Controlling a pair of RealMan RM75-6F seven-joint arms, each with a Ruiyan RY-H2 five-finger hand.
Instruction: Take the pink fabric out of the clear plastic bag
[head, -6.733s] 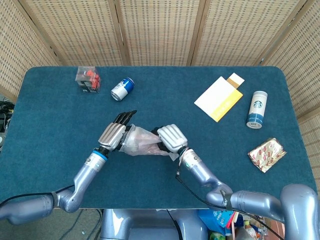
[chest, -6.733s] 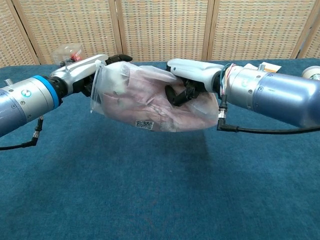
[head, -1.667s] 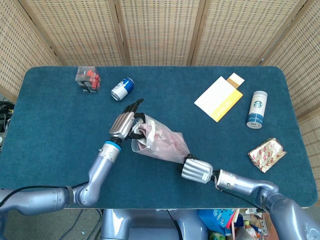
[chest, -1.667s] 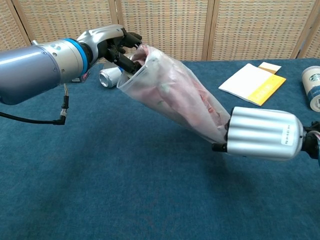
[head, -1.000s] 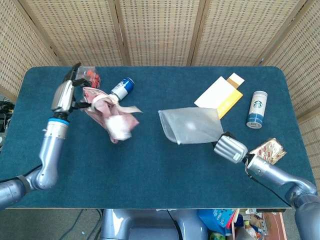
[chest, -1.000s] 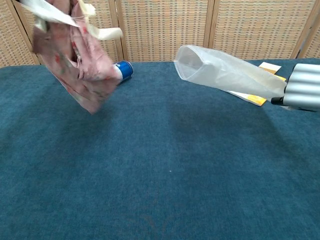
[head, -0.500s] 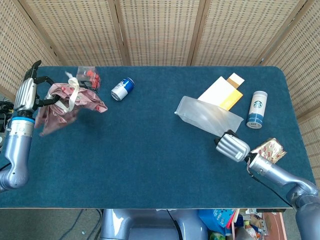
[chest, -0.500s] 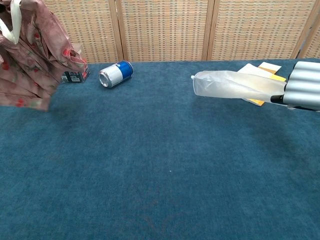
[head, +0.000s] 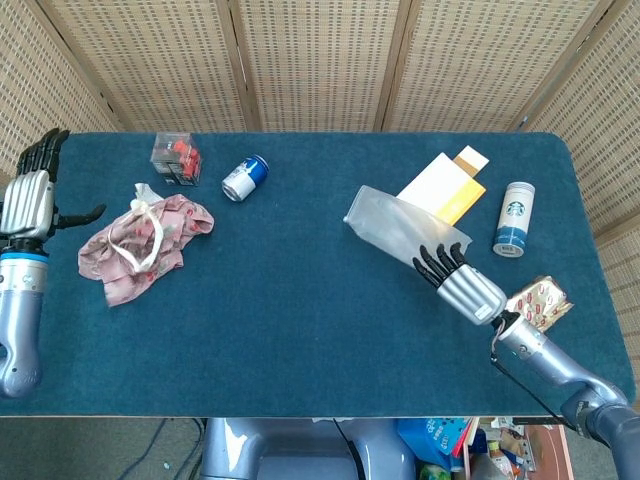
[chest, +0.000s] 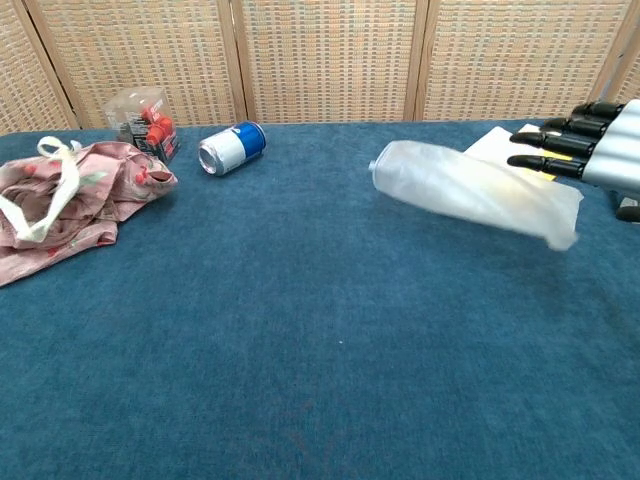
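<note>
The fingers (head: 437, 262) of the right hand (head: 462, 287) are now stretched out straight and a little apart, their dark tips over the near edge of the clear plastic bag (head: 402, 232); half a second ago this hand was curled around the end of the bag and held it up, and now it holds nothing. Whether the tips touch the plastic, I cannot tell. The fingers (head: 40, 152) of the left hand (head: 26, 200) are also spread and point away from the robot, with the thumb out to the side, while a moment before they held the pink fabric (head: 141, 240) in the air. The fabric has now fallen to the table (head: 300, 330) and lies near the left hand but apart from it, at the left side. It is a crumpled heap, pink with small red marks, and a cream strap makes a loop on top of it. The bag is empty and slack, milky and half transparent, with its open mouth toward the middle of the table; its far part lies over the white and yellow envelope (head: 446, 186). Just behind the fabric stand a small clear box (head: 176, 158) with red things inside and, further right, a blue can (head: 245, 178) on its side.
</note>
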